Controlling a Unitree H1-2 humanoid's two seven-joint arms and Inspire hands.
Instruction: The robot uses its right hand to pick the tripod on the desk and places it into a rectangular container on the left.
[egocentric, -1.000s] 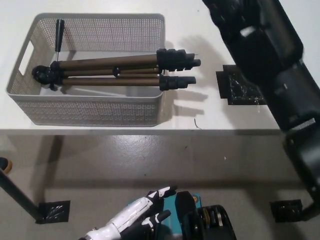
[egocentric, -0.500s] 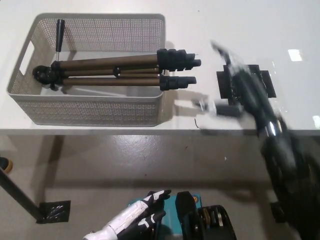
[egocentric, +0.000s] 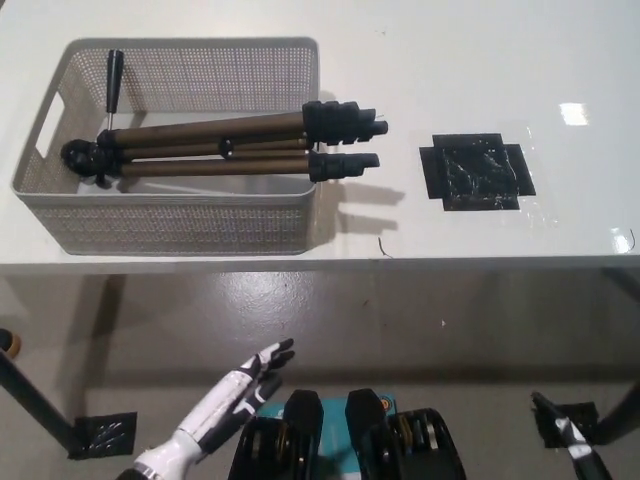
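Observation:
A bronze and black tripod (egocentric: 215, 148) lies folded in the grey mesh rectangular container (egocentric: 180, 225) on the left of the white desk. Its head rests at the container's left end and its black feet stick out over the right rim. My white left hand (egocentric: 232, 392) hangs below the desk edge at the lower left, open with fingers spread and holding nothing. Of my black right hand (egocentric: 572, 448) only a small dark part shows at the bottom right corner, well below the desk and far from the tripod; its fingers cannot be made out.
A black tape patch (egocentric: 476, 172) marks the white desk (egocentric: 480, 80) to the right of the container. Below the desk edge is grey floor, with black taped markers (egocentric: 100, 432) near the desk legs.
My right arm has swept down off the desk, from above the tape patch to the bottom right corner. The whole picture has shifted slightly. The tripod stays in the container.

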